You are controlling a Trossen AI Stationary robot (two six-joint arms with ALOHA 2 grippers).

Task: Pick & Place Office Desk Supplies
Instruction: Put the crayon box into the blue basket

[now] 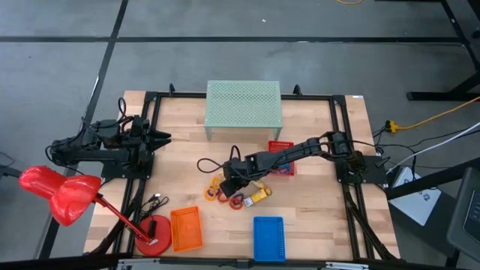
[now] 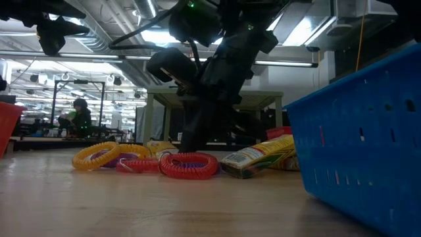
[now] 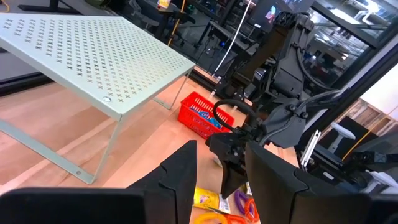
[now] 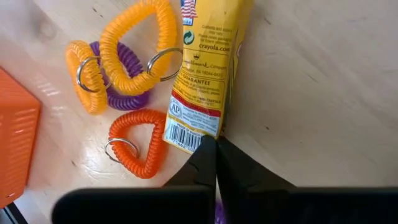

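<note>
So the middle of the bench (image 1: 187,180) was pretty crowded: coil rings (image 1: 225,195) and a yellow crayon box (image 1: 260,195) sat bunched together, with the right gripper (image 1: 229,182) parked low right over them, jaws closed. The red basket (image 1: 281,157) was just behind under that arm, and the green mesh shelf (image 1: 243,105) blocked the back. Orange basket (image 1: 186,228), blue basket (image 1: 268,238) and the lamp base (image 1: 152,234) lined the front edge. Bare wood was left between the left gripper (image 1: 161,138) and the pile
</note>
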